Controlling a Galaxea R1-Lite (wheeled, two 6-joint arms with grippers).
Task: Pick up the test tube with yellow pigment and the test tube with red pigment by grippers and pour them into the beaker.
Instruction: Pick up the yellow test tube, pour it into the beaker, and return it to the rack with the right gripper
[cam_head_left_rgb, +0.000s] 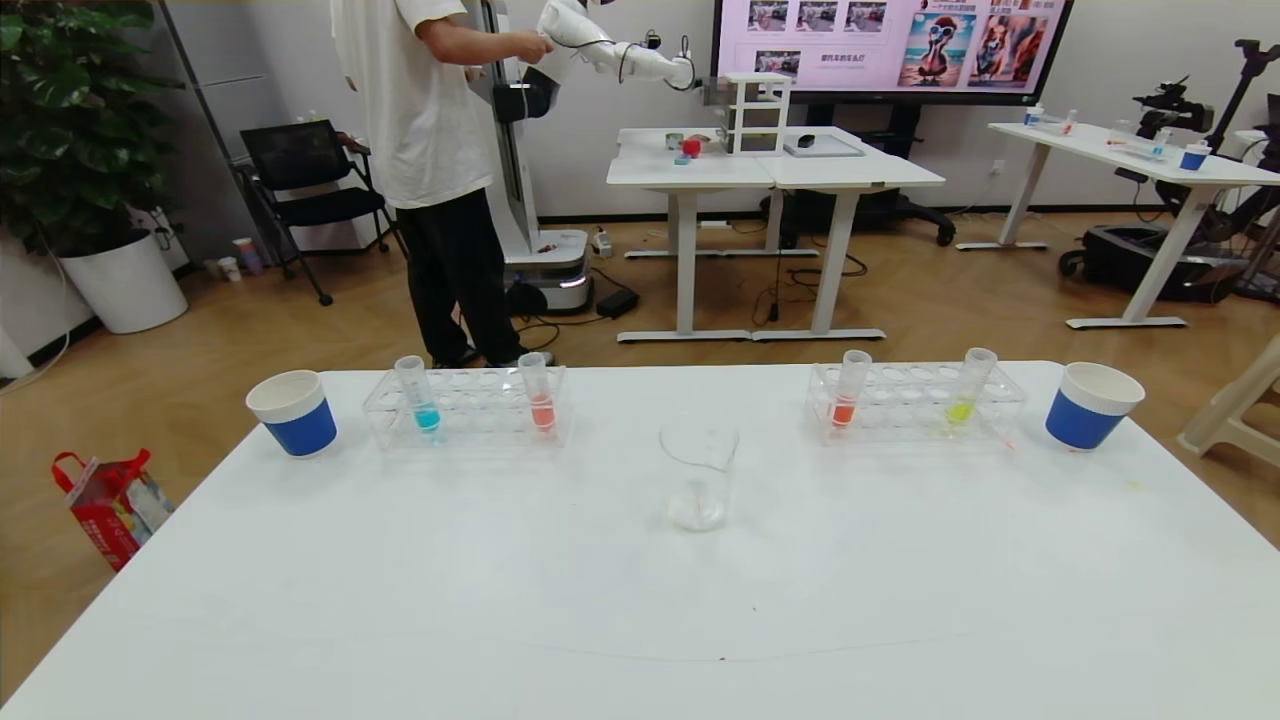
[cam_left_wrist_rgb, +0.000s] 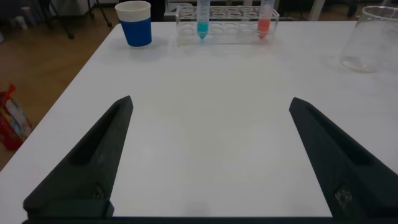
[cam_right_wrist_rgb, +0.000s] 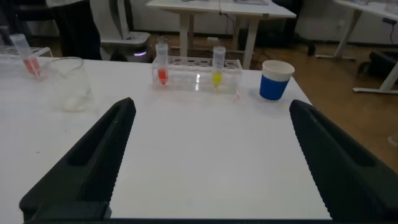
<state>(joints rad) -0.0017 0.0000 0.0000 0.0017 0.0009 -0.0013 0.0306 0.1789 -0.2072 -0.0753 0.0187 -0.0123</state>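
On your left, the left end effector (cam_left_wrist_rgb: 210, 155) hangs over bare bench (cam_head_left_rgb: 420, 590), fingers spread wide. Ahead in the left rack (cam_head_left_rgb: 466, 407) stands the test tube with red pigment (cam_head_left_rgb: 538, 391). The beaker (cam_head_left_rgb: 698, 474) sits upright mid-bench between the racks. In the right rack (cam_head_left_rgb: 915, 402) stands the test tube with yellow pigment (cam_head_left_rgb: 970, 385). Your right end effector (cam_right_wrist_rgb: 210, 155) is likewise wide open above the bench, holding nothing.

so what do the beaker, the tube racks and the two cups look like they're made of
Beaker: clear and glossy, probably glass, since the table shows through it. Left rack and right rack: transparent with sharp flat edges, likely acrylic. Left cup and right cup: matte, opaque blue with white rolled rims, apparently paper.
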